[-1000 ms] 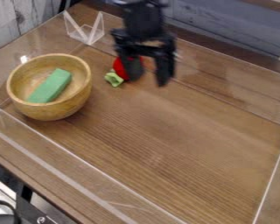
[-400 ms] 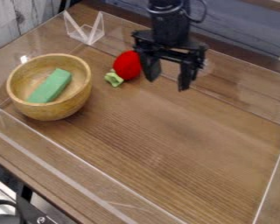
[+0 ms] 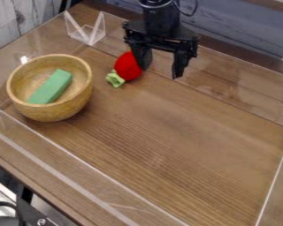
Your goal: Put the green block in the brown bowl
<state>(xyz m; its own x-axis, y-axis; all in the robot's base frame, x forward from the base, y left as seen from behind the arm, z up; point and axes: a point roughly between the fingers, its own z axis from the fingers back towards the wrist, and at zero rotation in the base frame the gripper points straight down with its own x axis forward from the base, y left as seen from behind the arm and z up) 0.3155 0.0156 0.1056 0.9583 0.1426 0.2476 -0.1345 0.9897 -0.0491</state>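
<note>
The green block [image 3: 50, 86] lies flat inside the brown bowl [image 3: 26, 108], which stands at the left of the wooden table. My gripper [image 3: 161, 67] hangs above the table's back middle, well to the right of the bowl. Its black fingers [image 3: 179, 65] point down and stand open with nothing between them. The block is not touched by the gripper.
A red strawberry-like toy [image 3: 127, 66] with green leaves lies just left of the gripper, partly behind one finger. Clear acrylic walls [image 3: 85, 31] fence the table's edges. The table's front edge runs diagonally at the lower left.
The open gripper swung right, then came back left and farther toward the table's back, and now hangs beside the red toy. Block and bowl have not moved.
</note>
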